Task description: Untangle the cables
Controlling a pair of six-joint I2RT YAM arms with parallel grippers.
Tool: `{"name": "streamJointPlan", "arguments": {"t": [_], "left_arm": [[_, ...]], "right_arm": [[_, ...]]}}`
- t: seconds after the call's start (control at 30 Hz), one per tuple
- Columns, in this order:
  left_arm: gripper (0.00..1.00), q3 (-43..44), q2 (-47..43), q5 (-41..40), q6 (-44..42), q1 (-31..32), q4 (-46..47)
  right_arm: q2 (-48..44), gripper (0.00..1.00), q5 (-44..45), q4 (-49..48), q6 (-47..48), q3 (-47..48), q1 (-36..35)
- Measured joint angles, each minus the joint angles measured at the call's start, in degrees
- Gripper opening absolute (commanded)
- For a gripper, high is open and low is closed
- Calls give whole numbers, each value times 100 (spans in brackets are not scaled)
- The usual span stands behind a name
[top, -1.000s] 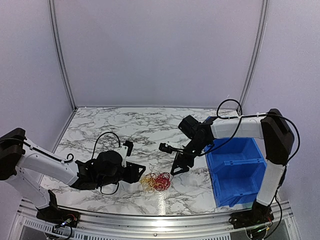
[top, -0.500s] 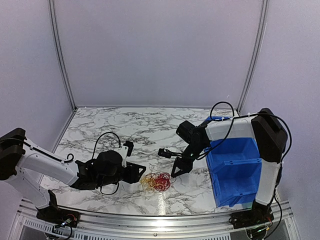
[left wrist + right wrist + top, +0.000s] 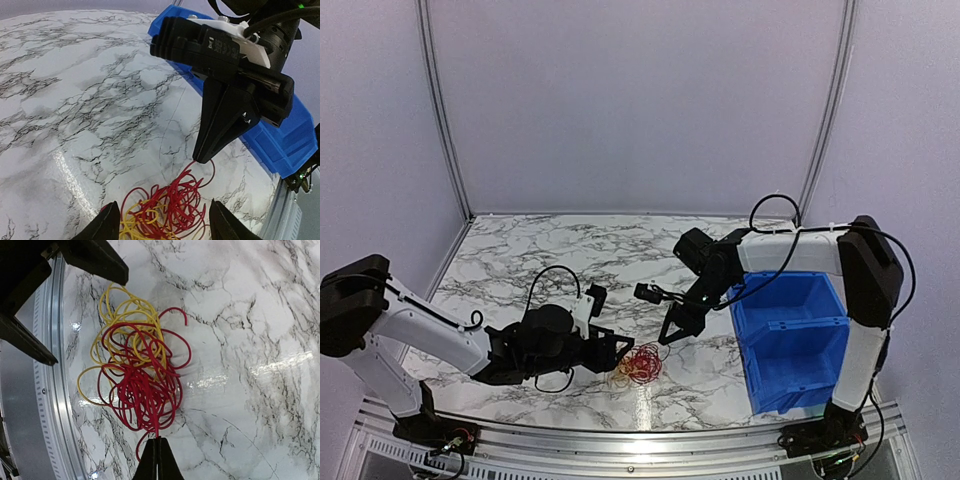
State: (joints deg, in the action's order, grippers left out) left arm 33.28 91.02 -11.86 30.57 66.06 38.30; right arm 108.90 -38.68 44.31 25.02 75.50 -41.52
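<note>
we see the cables [image 3: 637, 364], a small loose tangle of very thin red and yellow wire, lying on the marble-patterned table [image 3: 520, 265] near its front edge, roughly midway between the two arms. in the right wrist view the red loops are piled thickest on the side nearer that camera, while the yellow loops spread toward the far side and toward the metal rail [image 3: 47, 390] that runs along the table's edge. the two colours are threaded through each other, and one red end curls free over bare marble. the right claw [image 3: 668, 336] meets the tangle from the robot's right, angled downward, its fingers pressed together into a single point. a red strand runs straight into that point, so we read this claw as closed on the red wire at the edge of the bundle. the left wrist view shows the same contact from the other side: the dark tip of the right claw touches the top of a red loop. the left claw [image 3: 613, 350] lies low over the table on the opposite side of the tangle, its two fingers [image 3: 106, 223] spread wide with the near part of the bundle between them. it is open, and we cannot tell whether either finger touches wire. a blue bin [image 3: 790, 335] stands on the table further right, well apart from the cables, beside the right arm.
</note>
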Motion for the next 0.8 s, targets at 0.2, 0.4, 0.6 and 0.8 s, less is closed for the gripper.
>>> {"name": "streamJointPlan", "arguments": {"t": [0.2, 0.4, 0.6, 0.8], "left_arm": [[66, 17, 358, 271, 160, 7, 782], [63, 179, 944, 415, 326, 33, 1316], [60, 374, 1266, 278, 398, 33, 1513], [56, 739, 1600, 166, 428, 33, 1639]], "right_arm": [[-166, 0, -175, 81, -20, 168, 2], [-166, 0, -442, 197, -17, 181, 9], [-245, 0, -811, 306, 0, 181, 17], [-527, 0, -951, 437, 26, 181, 122]]}}
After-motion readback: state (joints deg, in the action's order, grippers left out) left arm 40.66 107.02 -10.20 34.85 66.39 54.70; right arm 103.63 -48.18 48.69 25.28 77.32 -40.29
